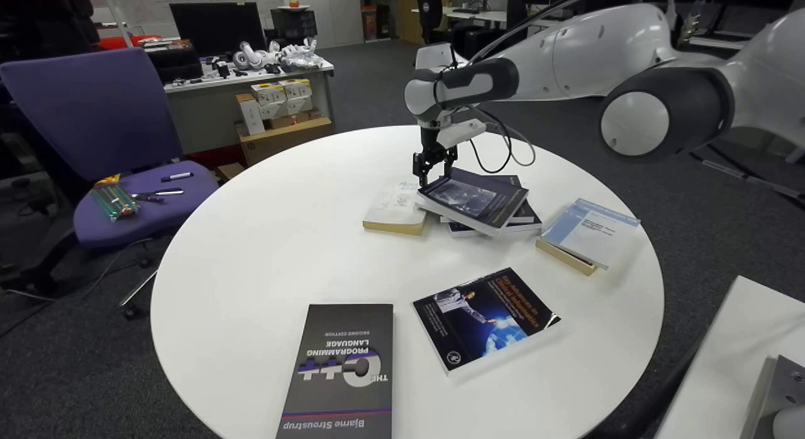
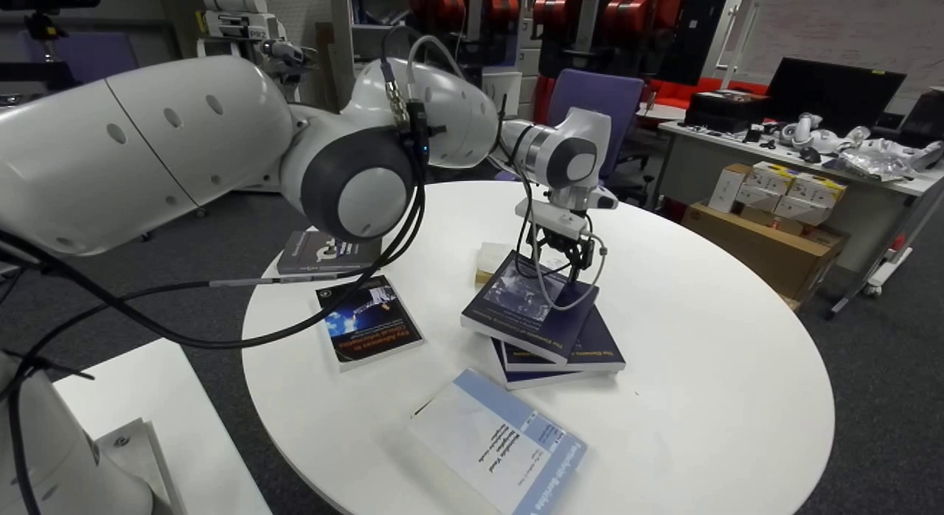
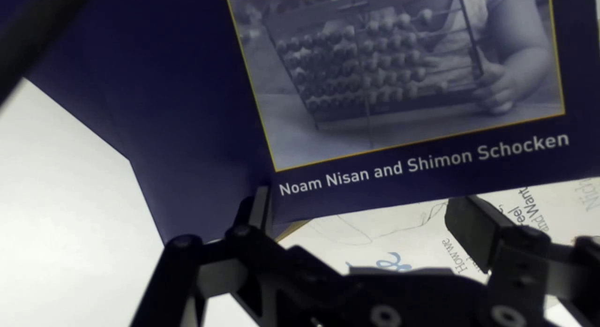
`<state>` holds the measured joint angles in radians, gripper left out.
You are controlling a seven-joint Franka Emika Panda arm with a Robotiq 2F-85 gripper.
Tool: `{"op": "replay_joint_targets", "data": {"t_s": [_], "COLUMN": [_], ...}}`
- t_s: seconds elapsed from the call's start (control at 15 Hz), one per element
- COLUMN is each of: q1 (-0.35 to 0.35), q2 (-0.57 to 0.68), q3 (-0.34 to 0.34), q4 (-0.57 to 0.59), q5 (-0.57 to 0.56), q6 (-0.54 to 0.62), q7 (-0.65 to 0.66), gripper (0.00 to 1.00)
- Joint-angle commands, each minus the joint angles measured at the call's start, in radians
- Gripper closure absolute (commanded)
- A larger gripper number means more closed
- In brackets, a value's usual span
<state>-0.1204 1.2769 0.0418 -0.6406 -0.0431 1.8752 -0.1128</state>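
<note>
- The gripper (image 3: 361,214) is black, built of angular linkage bars.
- Its fingers (image 3: 471,231) bear flat dark pads; ring-shaped grey screws (image 3: 385,316) show at its base.
- Just above the gripper is an elongated white housing (image 1: 462,133).
- Beside the gripper, a slim grey cable (image 2: 566,308) forms a loop.
- Farther up from it, the arm (image 1: 588,52) is glossy white and rounded, with dark grey joint collars and pale round caps (image 1: 635,123).
- Well apart from the gripper, oval recesses (image 2: 172,117) dot a white link; thick black cables (image 2: 214,344) hang below.
</note>
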Motion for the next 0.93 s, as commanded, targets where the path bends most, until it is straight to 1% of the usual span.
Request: {"op": "replay_joint_targets", "data": {"t_s": [0.0, 0.2, 0.47, 0.67, 0.87], "q1": [-0.021, 0.005, 0.019, 0.020, 0.018], "q2": [0.010, 0.016, 0.019, 0.022, 0.028], "q3": [0.024, -0.016, -0.027, -0.027, -0.021], "q4": [0.047, 0.050, 0.047, 0.043, 0.041], "q5": [0.017, -0.045, -0.108, -0.124, -0.117], "q6": [-0.060, 0.000, 0.072, 0.122, 0.152], "q7": [-0.052, -0.077, -0.165, -0.200, -0.200], "gripper": [0.00, 0.00, 0.00, 0.00, 0.00]}}
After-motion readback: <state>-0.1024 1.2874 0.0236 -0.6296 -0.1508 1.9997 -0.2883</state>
